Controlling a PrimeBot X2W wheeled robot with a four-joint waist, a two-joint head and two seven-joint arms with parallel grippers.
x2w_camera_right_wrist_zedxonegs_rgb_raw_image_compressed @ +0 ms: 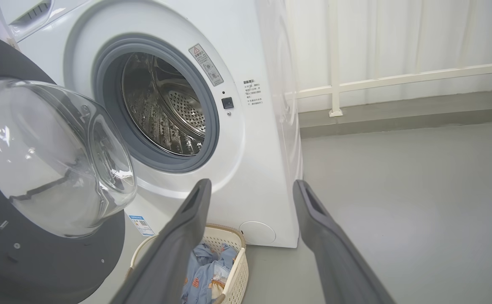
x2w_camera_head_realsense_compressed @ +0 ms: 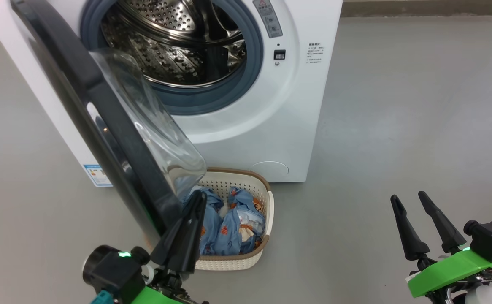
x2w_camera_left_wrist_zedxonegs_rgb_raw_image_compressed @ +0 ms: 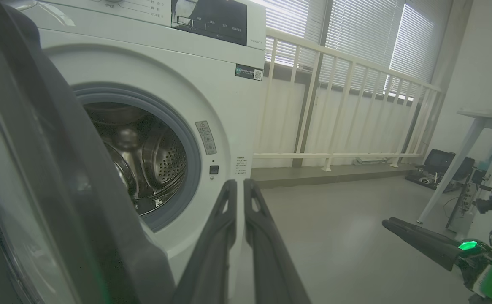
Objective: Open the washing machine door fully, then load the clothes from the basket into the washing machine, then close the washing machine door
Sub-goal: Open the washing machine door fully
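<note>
The white washing machine [x2w_camera_head_realsense_compressed: 271,126] stands with its steel drum [x2w_camera_head_realsense_compressed: 174,46] exposed. Its black door [x2w_camera_head_realsense_compressed: 102,126] with the clear glass bowl [x2w_camera_head_realsense_compressed: 153,126] hangs swung out toward me, partly over the basket. The cream basket [x2w_camera_head_realsense_compressed: 246,261] sits on the floor in front of the machine, holding the blue printed clothes [x2w_camera_head_realsense_compressed: 229,228]. My left gripper [x2w_camera_head_realsense_compressed: 197,198] is shut, empty, right beside the door's lower free edge and above the basket. My right gripper [x2w_camera_head_realsense_compressed: 408,197] is open and empty, low over the floor well right of the basket. The right wrist view shows the door [x2w_camera_right_wrist_zedxonegs_rgb_raw_image_compressed: 26,253], basket [x2w_camera_right_wrist_zedxonegs_rgb_raw_image_compressed: 235,270] and clothes [x2w_camera_right_wrist_zedxonegs_rgb_raw_image_compressed: 204,278].
Grey floor [x2w_camera_head_realsense_compressed: 398,105] stretches to the right of the machine. In the left wrist view a white railing [x2w_camera_left_wrist_zedxonegs_rgb_raw_image_compressed: 334,105] with blinds runs behind, and a white table leg [x2w_camera_left_wrist_zedxonegs_rgb_raw_image_compressed: 452,177] with dark equipment stands far right.
</note>
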